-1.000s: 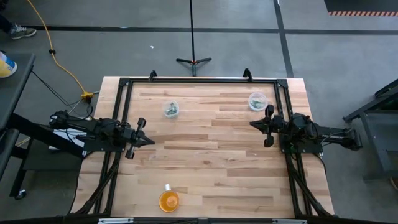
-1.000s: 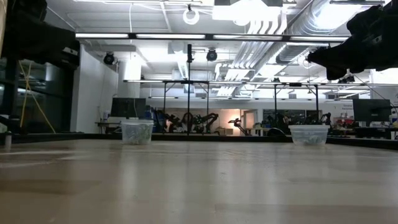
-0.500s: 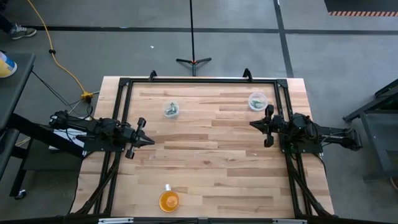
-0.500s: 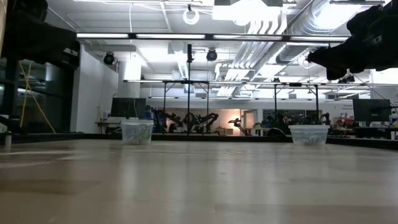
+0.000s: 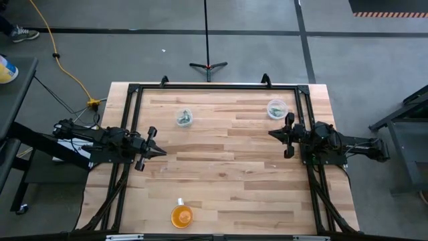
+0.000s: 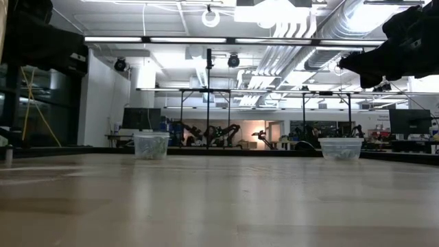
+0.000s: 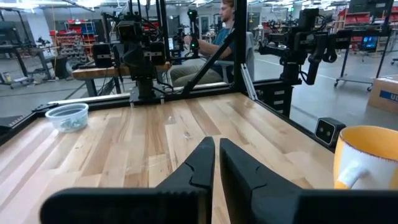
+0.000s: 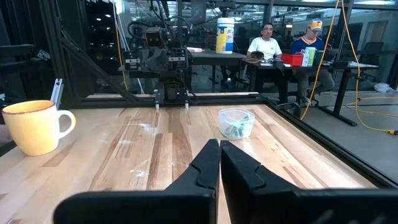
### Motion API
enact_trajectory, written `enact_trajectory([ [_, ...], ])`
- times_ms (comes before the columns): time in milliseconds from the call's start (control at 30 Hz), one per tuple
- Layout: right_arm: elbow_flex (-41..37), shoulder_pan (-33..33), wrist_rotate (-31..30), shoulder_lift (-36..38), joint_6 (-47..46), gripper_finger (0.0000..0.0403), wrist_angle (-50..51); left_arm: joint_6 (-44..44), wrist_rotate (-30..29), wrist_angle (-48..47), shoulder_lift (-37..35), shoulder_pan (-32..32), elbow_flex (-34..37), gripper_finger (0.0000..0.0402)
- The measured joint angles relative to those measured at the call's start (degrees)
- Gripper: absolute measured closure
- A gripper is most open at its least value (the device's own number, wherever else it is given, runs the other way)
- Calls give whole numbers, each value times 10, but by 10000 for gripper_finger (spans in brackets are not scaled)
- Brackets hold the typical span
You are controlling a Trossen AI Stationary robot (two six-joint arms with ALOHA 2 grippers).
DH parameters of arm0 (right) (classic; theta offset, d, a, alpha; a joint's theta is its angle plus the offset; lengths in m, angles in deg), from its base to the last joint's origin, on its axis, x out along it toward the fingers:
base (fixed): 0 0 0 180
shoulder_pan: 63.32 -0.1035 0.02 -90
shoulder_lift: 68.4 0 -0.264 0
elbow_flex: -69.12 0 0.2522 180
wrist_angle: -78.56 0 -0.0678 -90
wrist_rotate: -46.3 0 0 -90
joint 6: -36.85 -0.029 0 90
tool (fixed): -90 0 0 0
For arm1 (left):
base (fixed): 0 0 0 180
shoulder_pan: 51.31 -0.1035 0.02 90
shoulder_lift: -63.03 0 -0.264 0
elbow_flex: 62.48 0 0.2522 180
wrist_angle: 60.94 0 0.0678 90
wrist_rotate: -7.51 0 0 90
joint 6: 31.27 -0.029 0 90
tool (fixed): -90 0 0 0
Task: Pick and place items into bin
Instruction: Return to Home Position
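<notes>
Two clear cups stand upright on the wooden table. One [image 5: 185, 118] sits left of the far middle and holds small pale-green and silvery pieces [image 8: 235, 129]. The other [image 5: 276, 108] is near the far right corner, with pieces inside too [image 6: 341, 152]. My left gripper [image 5: 163, 152] hovers slightly open above the table's left side, pointing right, far from both cups. My right gripper [image 5: 271, 133] hovers shut over the right side, pointing left, just near of the right cup. In each wrist view the fingers [image 7: 216, 152] [image 8: 219, 155] have nothing between them.
An orange-yellow mug [image 5: 181, 216] stands at the table's near edge; it also shows in the wrist views [image 7: 367, 158] [image 8: 36, 127]. A black frame [image 5: 214, 86] runs around the table. People sit beyond the table [image 8: 267, 46]. Bare wood [image 5: 221, 161] lies between the arms.
</notes>
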Motion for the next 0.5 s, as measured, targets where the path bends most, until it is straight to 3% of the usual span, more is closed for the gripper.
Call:
enact_trajectory([
  [500, 0, 0, 0, 0, 0, 396, 0, 0, 0, 0, 0, 0, 0, 339],
])
